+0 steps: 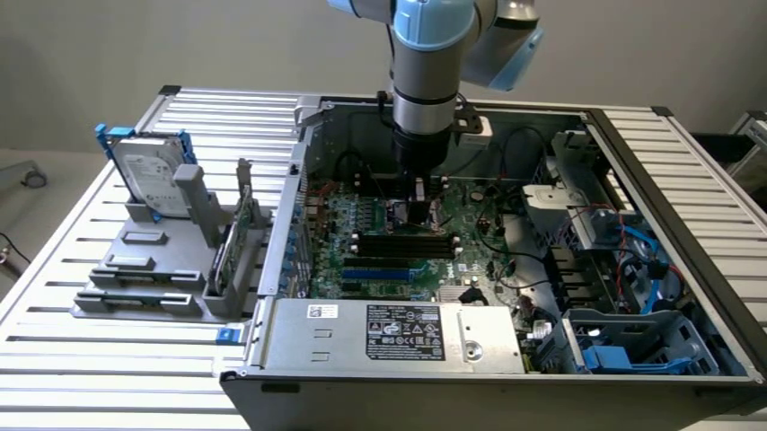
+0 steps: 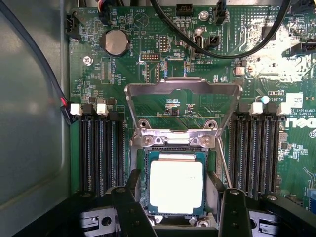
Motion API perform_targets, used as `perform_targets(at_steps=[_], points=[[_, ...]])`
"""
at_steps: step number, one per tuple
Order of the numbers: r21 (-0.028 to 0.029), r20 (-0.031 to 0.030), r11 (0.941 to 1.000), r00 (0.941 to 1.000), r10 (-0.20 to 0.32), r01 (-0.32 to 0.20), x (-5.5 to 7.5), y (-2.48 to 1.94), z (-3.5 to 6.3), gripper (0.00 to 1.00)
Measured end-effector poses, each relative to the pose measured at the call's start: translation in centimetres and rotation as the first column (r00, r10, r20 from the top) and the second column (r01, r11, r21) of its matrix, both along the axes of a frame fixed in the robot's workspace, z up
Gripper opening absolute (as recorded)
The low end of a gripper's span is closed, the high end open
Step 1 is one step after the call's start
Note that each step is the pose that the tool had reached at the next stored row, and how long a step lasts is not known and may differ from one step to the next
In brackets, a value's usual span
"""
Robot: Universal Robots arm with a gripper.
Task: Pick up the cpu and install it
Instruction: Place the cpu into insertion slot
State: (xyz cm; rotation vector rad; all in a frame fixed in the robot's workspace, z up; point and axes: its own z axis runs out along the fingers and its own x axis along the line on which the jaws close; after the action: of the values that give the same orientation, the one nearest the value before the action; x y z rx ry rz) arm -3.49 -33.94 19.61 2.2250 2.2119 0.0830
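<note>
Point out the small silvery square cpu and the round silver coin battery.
Small silvery square cpu (image 2: 176,186): wrist view, centre of top plate.
Round silver coin battery (image 2: 114,42): wrist view, centre of face.

Your exterior view looks down at a slant on the open computer case (image 1: 480,400), the slatted table (image 1: 72,359) and the arm (image 1: 426,81). Your wrist view faces straight down, close over the cpu (image 2: 176,185). Both views share the motherboard (image 2: 123,69).

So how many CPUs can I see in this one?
1. The cpu lies flat in the socket, whose load plate stands raised, with the open gripper straddling it. Another could be hidden behind parts in the case.
</note>
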Motion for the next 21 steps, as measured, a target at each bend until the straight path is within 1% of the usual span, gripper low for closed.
perform_targets(at_steps=[7,12,17,19,21], points=[[0.0001,0.0001,1.0,1.0,0.0,0.0,0.0,0.01,0.15,0.62],[0.0001,0.0001,1.0,1.0,0.0,0.0,0.0,0.0,0.7,0.62],[0.0003,0.0002,1.0,1.0,0.0,0.0,0.0,0.01,1.58,0.62],[0.001,0.0,1.0,1.0,0.0,0.0,0.0,0.0,1.85,0.61],[0.0022,0.0001,1.0,1.0,0.0,0.0,-0.1,0.0,2.01,0.47]])
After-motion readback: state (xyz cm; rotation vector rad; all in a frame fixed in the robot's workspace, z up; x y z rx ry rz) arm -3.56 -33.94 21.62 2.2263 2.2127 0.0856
